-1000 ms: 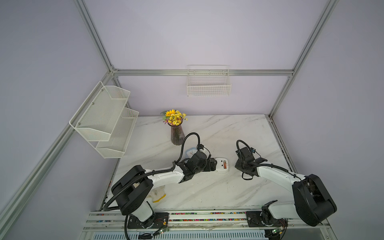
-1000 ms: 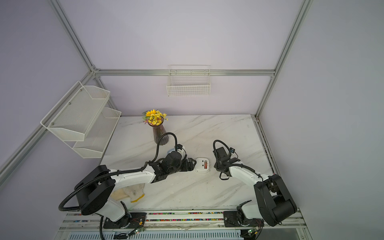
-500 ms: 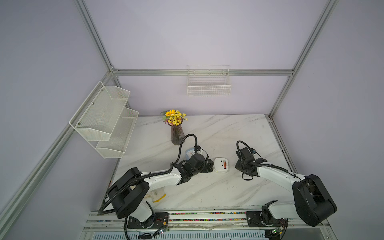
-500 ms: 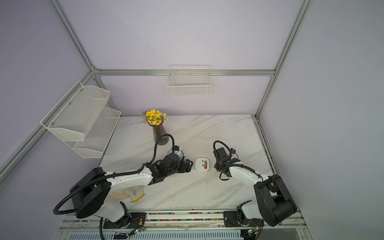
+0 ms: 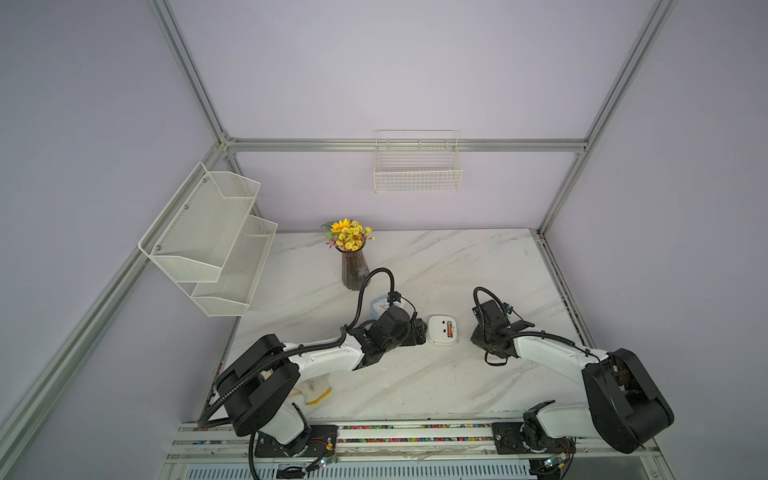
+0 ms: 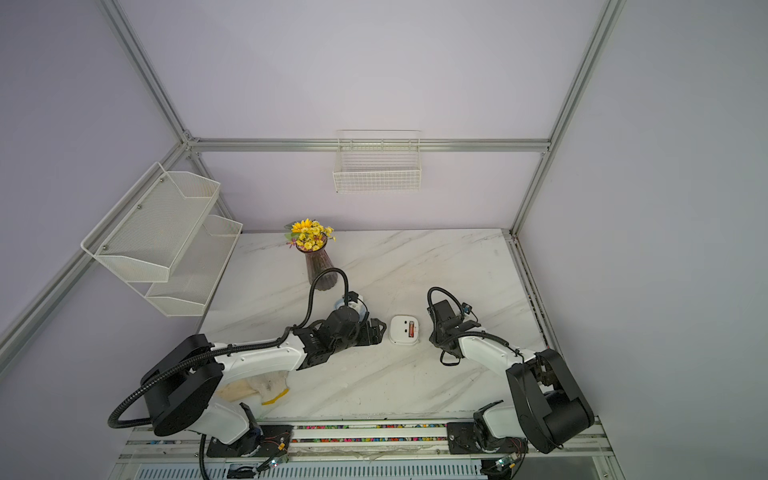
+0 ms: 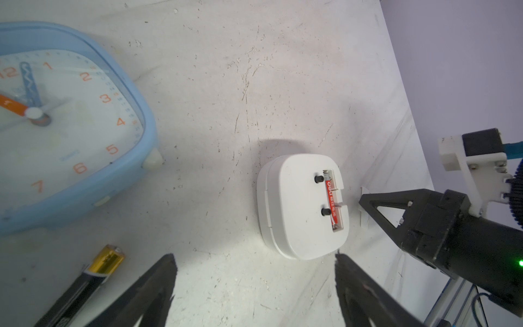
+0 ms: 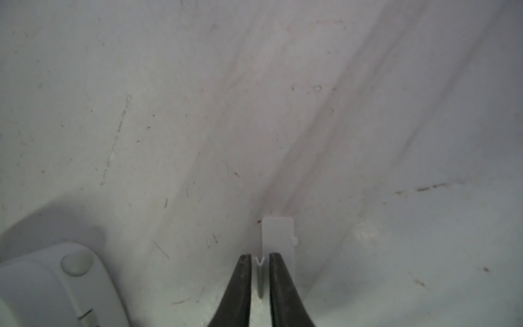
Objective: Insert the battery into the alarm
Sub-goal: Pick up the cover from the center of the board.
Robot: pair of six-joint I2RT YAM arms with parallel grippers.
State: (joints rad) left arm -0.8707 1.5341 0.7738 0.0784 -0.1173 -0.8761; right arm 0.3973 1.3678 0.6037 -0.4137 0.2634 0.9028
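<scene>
Alarm [image 7: 297,220] one, red battery [image 7: 331,202] one, gold battery [image 7: 109,259] one.

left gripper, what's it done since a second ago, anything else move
The left gripper eased back slightly from the white alarm, jaws open, holding nothing. The right gripper lowered slightly, jaws narrow around the white cover. Alarm and its battery did not move.

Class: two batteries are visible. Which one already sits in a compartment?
The red cylindrical battery, seated in the open slot of the white square plastic alarm; the gold-and-black cylindrical battery lies loose on the marble tabletop.
</scene>
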